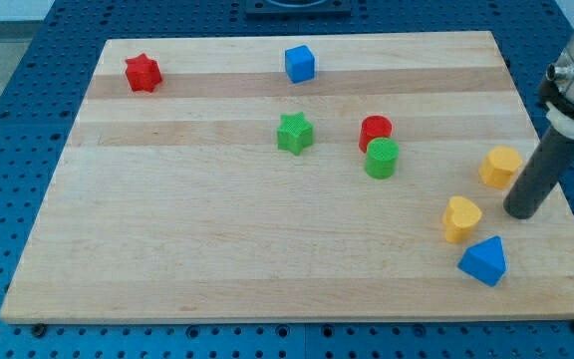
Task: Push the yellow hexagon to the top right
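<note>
The yellow hexagon [501,167] lies near the board's right edge, about halfway up. My tip [522,212] rests on the board just below and slightly right of it, close to it; I cannot tell if they touch. A second yellow block, heart-shaped [461,218], lies left of my tip. A blue triangular block [483,261] lies below both, near the bottom right corner.
A red cylinder [375,130] and a green cylinder [382,159] touch near the middle right. A green star [294,133] sits mid-board, a blue cube [300,63] at the top middle, a red star [142,73] at the top left. The wooden board [217,259] lies on a blue surface.
</note>
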{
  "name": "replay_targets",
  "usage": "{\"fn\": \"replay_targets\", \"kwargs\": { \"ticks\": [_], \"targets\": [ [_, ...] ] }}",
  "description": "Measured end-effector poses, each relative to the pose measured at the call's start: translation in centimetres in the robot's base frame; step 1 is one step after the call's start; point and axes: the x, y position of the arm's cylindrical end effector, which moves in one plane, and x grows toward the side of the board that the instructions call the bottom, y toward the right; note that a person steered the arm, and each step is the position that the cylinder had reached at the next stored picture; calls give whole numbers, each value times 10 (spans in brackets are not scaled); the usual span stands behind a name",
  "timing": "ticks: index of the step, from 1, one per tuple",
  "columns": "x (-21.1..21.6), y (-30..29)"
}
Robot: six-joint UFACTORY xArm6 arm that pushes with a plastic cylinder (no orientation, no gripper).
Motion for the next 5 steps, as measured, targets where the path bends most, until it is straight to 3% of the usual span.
{"fn": "replay_targets", "kwargs": {
  "ticks": [1,5],
  "targets": [
    [-11,-1],
    [-188,-1]
  ]
}}
